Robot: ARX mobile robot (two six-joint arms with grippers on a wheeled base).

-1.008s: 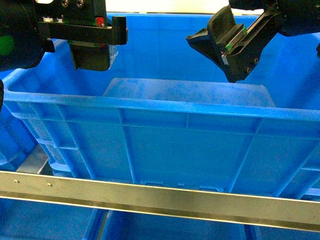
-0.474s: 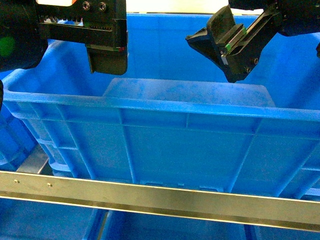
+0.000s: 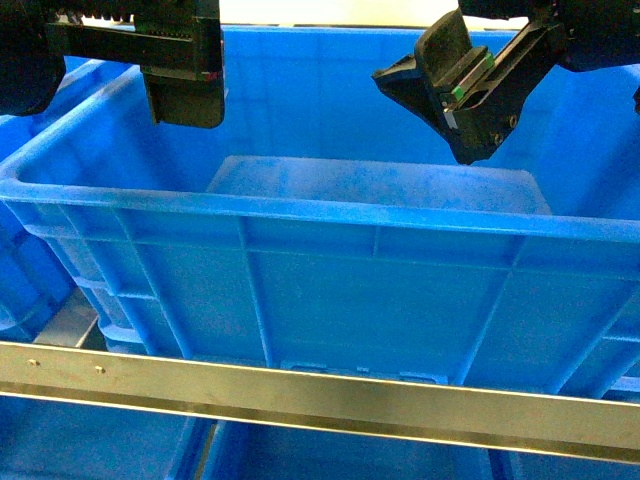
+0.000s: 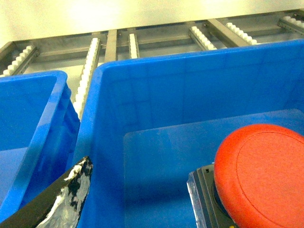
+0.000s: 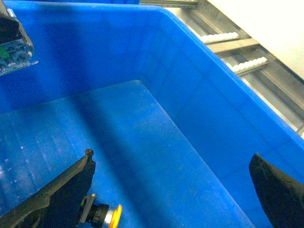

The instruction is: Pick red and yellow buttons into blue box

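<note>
My left gripper hangs above the left part of the blue box, and in my left wrist view the red button sits between its fingers, but they are open wide, not clamped on it: I see a big smooth, round, slightly domed red cap over a black square body. The other left finger is a dark tip with a worn, grey scratched surface. My right gripper hovers over the right part of the box with its fingers spread wide and nothing between them; both tips are matte black and wedge shaped. The yellow button lies on its side on the smooth flat floor of the box, just beside my right lower finger, showing a thin yellow cap edge, a silver collar and a black body. The box is glossy blue plastic with a thick rim and ribbed outer wall. A metal rail crosses in front, and behind the box run white roller tracks.
</note>
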